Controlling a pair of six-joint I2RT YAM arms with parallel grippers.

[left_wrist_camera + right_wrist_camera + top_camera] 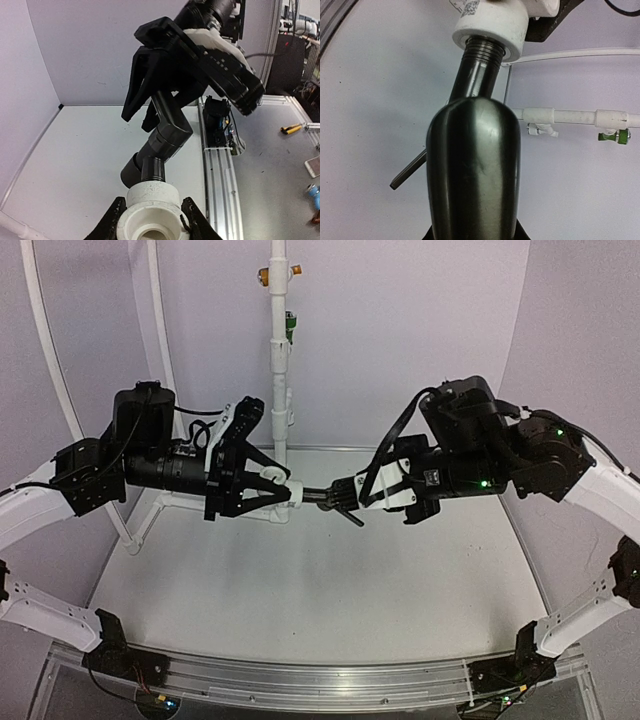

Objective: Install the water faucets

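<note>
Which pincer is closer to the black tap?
Right. The right pincer is clamped on the black tap itself. The left pincer holds the white fitting at the tap's threaded end.

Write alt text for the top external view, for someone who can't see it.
The left gripper clamps a white fitting while the right gripper holds a black faucet, its stem entering that fitting. A tall white pipe stands behind them.

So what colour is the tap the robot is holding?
Black, with a dull metal shine. The tap shows best in the right wrist view.
</note>
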